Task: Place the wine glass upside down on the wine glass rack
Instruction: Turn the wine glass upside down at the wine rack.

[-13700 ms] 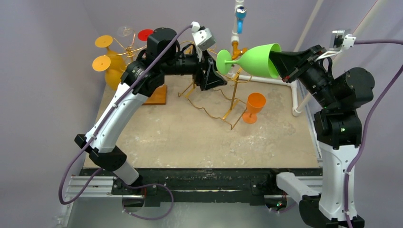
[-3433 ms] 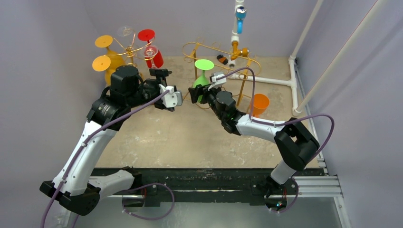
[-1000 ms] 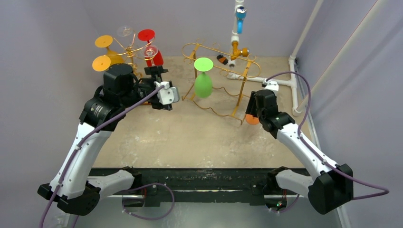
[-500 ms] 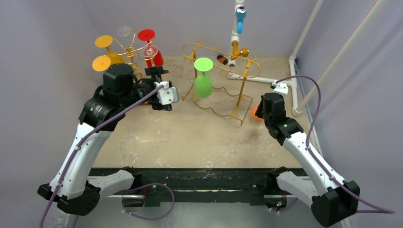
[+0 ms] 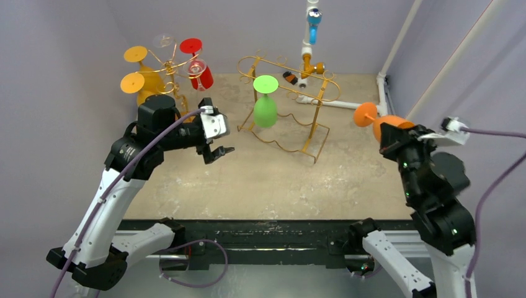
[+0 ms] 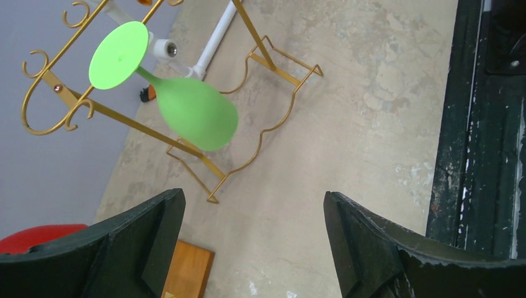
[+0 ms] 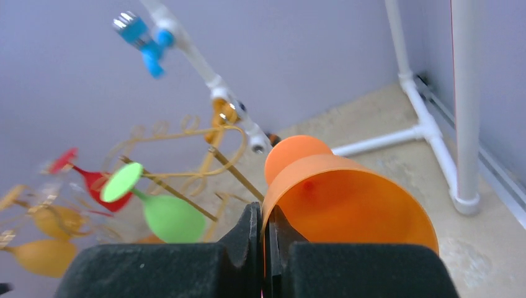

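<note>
My right gripper (image 5: 389,131) is shut on the rim of an orange wine glass (image 5: 379,122), held in the air on its side to the right of the table, foot (image 5: 365,115) pointing left. In the right wrist view the jaws pinch the wall of the orange bowl (image 7: 347,198). The gold wire wine glass rack (image 5: 317,110) stands at mid-back of the table, with a green glass (image 5: 265,108) hanging upside down from it. My left gripper (image 5: 218,149) hovers open and empty left of the rack; its wrist view shows the green glass (image 6: 193,113) and the rack (image 6: 273,59).
A second gold rack (image 5: 169,62) at the back left carries yellow, red and clear glasses. A wooden block (image 6: 186,273) lies under my left gripper. White pipes (image 5: 347,104) and a post with a blue fitting (image 5: 314,17) run along the back right. Walls enclose the table.
My right gripper shut on the orange glass beside the rack and lifted it up and to the right, tipping it on its side. My left gripper moved slightly nearer and lower.
</note>
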Robot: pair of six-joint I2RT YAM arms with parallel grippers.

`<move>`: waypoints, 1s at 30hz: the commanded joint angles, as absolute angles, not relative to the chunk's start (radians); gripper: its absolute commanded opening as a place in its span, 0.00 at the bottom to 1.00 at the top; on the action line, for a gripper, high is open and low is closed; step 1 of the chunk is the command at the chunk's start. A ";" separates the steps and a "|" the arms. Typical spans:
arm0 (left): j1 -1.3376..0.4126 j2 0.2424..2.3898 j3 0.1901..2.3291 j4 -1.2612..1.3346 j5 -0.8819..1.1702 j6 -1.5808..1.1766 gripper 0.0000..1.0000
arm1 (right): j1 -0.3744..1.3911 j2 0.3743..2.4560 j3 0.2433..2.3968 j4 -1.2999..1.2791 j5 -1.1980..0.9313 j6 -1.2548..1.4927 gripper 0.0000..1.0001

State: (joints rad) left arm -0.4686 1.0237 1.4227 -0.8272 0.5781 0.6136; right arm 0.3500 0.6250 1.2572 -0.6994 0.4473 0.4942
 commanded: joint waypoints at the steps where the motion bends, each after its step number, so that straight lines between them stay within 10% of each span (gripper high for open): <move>1: -0.465 1.014 1.423 -0.723 0.614 0.493 0.89 | 0.351 0.556 1.361 -0.694 0.295 0.505 0.00; 14: -0.466 1.224 1.631 -0.417 0.749 0.063 0.92 | 0.351 0.810 1.446 -0.272 -0.278 0.546 0.00; 30: -0.467 1.384 1.714 -0.346 0.739 -0.074 0.91 | 0.404 1.025 1.475 -0.059 -0.416 0.638 0.00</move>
